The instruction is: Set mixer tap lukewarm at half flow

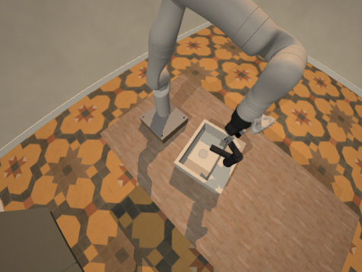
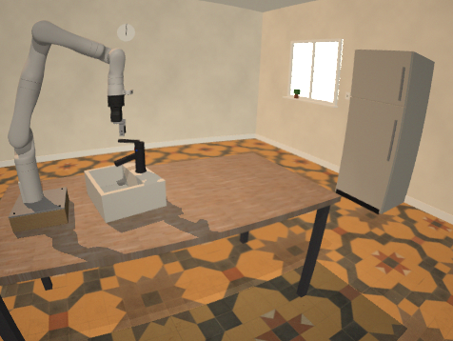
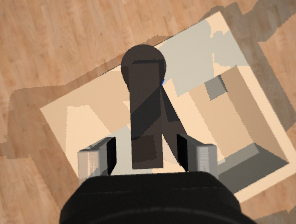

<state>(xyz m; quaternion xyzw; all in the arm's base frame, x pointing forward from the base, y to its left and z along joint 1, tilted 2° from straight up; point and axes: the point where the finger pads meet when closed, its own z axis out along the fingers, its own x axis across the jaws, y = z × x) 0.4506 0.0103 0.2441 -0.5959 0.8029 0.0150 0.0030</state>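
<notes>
A black mixer tap (image 2: pixel 138 159) stands on the rim of a white sink basin (image 2: pixel 125 191) on the wooden table. Its flat black lever (image 2: pixel 128 142) lies about level on top and reaches out over the basin, above the spout (image 2: pixel 123 160). In the wrist view the lever (image 3: pixel 146 127) runs from the round tap head (image 3: pixel 143 62) down toward me, and its free end lies between my fingers. My gripper (image 3: pixel 146 148) (image 2: pixel 122 129) is open and empty, hanging a short way above the lever's end. It also shows in the top view (image 1: pixel 227 141) above the tap (image 1: pixel 229 156). A blue dot shows on the tap body.
The arm's base plate (image 2: pixel 39 210) sits on the table left of the basin. A fridge (image 2: pixel 383 129) stands far off at the right wall. The table's front edge runs below the basin.
</notes>
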